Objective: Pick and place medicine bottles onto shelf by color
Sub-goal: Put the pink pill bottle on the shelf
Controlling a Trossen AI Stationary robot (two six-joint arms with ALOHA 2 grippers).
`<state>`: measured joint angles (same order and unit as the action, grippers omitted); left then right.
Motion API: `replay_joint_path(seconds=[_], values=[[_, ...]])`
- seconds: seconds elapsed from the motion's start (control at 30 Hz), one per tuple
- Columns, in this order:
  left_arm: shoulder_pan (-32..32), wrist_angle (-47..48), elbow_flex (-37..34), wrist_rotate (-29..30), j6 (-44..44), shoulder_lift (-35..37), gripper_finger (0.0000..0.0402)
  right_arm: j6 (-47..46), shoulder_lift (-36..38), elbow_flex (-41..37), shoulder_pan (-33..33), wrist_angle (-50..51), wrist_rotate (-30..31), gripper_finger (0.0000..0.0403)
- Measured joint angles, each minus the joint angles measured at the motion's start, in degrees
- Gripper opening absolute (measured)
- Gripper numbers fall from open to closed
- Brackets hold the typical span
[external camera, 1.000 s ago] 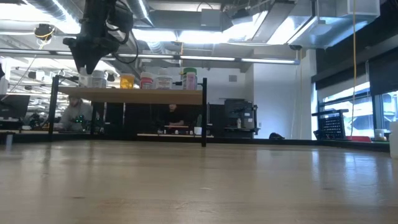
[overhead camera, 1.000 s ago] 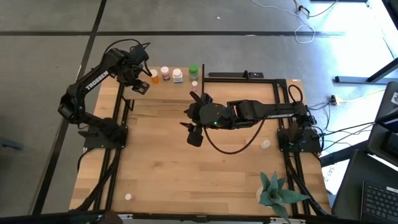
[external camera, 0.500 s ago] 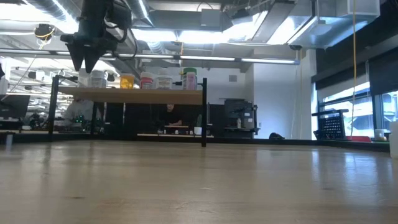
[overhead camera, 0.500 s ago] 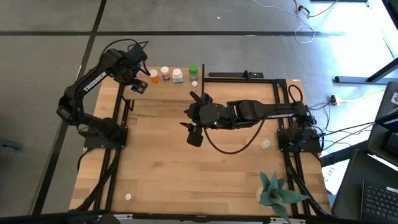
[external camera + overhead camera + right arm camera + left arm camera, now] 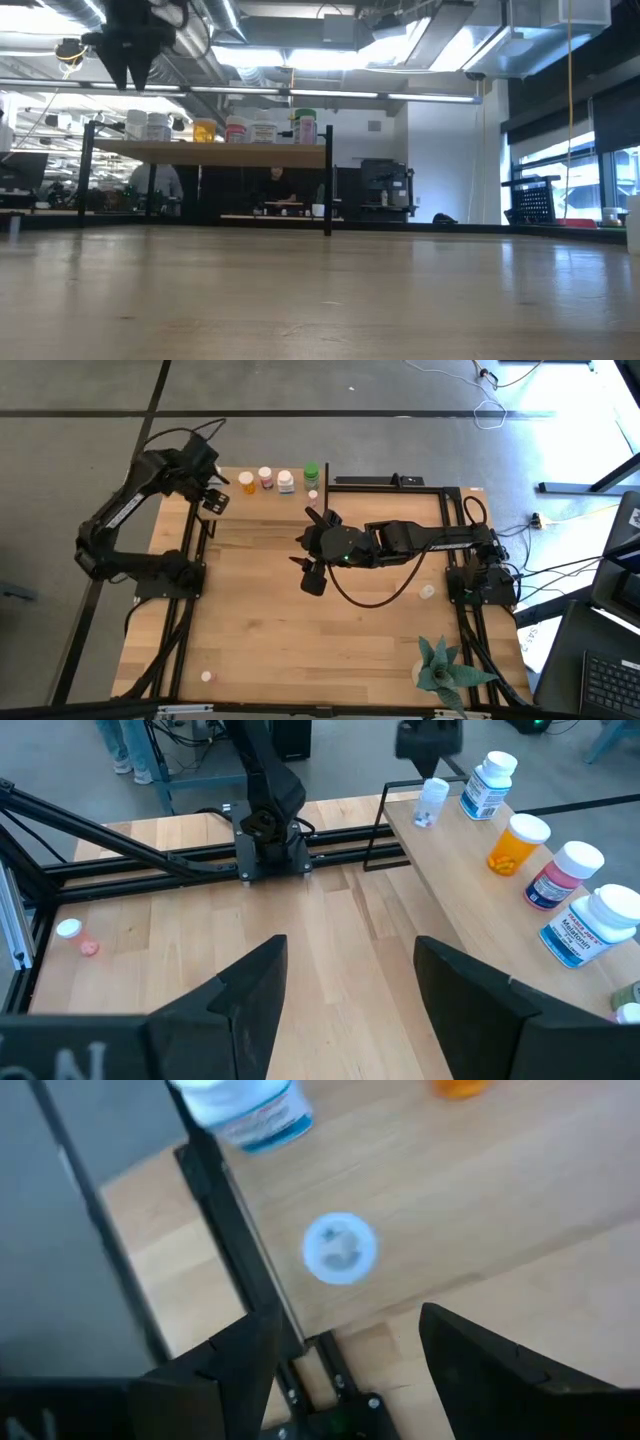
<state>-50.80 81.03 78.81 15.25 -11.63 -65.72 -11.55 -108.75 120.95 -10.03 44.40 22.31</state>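
While the left gripper (image 5: pixel 130 75) hangs empty above the shelf (image 5: pixel 210 152) — jaws parted — the right gripper (image 5: pixel 312 575) gapes too.

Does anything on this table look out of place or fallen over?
Two small things lie on the tabletop, apart from the shelf: a white-and-pink item near the front left corner and a pale item beside the right arm's base. The bottles on the shelf stand upright.

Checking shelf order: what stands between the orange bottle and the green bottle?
Two white-capped bottles, a pink bottle and a white bottle, in the right wrist view.
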Motion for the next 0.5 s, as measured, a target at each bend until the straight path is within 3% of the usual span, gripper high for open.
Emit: replay_joint_path(seconds=[0.3, 0.5], values=[[13.01, -2.24, 0.0, -3.72, 1.47, 10.97, 0.023, 0.01, 0.0, 0.0, -0.01, 0.0, 0.01, 0.0221], [24.52, -2.09, 0.0, -9.52, 1.73, 15.17, 0.0232, 0.02, 0.0, 0.0, -0.01, 0.02, 0.02, 0.0221]])
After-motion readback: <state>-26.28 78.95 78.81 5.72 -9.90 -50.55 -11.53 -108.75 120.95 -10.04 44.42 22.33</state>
